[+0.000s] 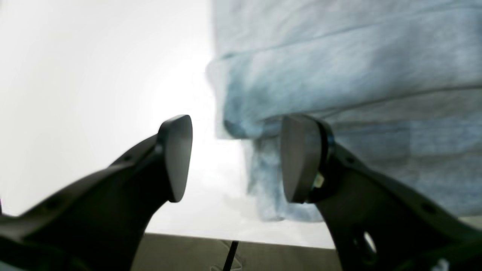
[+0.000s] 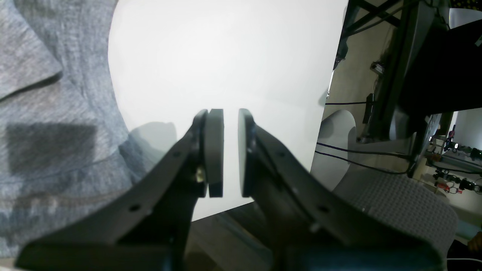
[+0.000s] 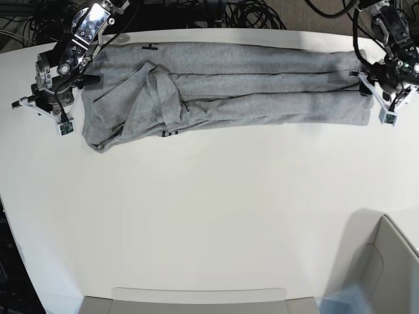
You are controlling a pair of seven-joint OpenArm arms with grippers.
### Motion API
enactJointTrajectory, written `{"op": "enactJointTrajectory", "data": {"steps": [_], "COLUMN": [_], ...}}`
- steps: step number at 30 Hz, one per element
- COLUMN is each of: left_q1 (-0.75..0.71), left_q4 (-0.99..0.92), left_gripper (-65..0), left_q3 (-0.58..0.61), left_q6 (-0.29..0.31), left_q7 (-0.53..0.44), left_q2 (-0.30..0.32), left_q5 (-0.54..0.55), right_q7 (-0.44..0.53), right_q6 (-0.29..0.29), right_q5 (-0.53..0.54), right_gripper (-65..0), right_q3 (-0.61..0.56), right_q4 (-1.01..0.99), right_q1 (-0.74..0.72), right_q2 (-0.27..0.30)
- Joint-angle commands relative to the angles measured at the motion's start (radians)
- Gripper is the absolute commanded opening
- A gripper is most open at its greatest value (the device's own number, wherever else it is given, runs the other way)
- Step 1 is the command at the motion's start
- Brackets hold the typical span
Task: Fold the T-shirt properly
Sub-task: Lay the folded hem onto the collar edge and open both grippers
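Note:
The grey T-shirt [image 3: 249, 85] lies in a long band folded lengthwise across the far side of the white table [image 3: 209, 209], bunched at its left end. Bits of black lettering [image 3: 170, 134] show at its edges. My left gripper [image 3: 378, 98] is at the band's right end. In the left wrist view it [image 1: 237, 160] is open, with the shirt's [image 1: 357, 75] edge reaching between the fingers. My right gripper [image 3: 47, 112] is just off the shirt's left end. In the right wrist view it [image 2: 230, 150] is almost shut and empty over bare table, beside the shirt [image 2: 45, 113].
A grey box [image 3: 386, 261] stands at the table's near right corner and a flat tray edge [image 3: 196, 297] at the near side. Cables [image 3: 255, 13] lie behind the table. A grey mesh chair [image 2: 395, 203] and a dark frame are past the table edge.

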State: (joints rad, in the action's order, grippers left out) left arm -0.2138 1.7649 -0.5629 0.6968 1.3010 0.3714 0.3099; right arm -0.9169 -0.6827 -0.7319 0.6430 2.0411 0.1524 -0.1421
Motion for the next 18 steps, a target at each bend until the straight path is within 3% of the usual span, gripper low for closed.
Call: {"op": "enactJointTrajectory", "data": {"steps": [1, 18], "left_q1": [0.006, 0.081], "left_q4": [0.016, -0.144], "left_gripper": [-27.6, -27.6], "left_q3": [-0.003, -0.012], "left_q6": [0.001, 0.001], "left_q7": [-0.013, -0.013], "left_q2": [0.013, 0.010], "left_q5": [0.007, 0.004], "right_q7": [0.011, 0.011], "right_q6": [-0.015, -0.015], "right_q5": [0.001, 0.002], "right_gripper": [-57.3, -57.4], "right_q3": [-0.001, -0.044], "right_q4": [0.013, -0.012], "right_q1": [-0.009, -0.009], "right_q2": [0.005, 0.003]}}
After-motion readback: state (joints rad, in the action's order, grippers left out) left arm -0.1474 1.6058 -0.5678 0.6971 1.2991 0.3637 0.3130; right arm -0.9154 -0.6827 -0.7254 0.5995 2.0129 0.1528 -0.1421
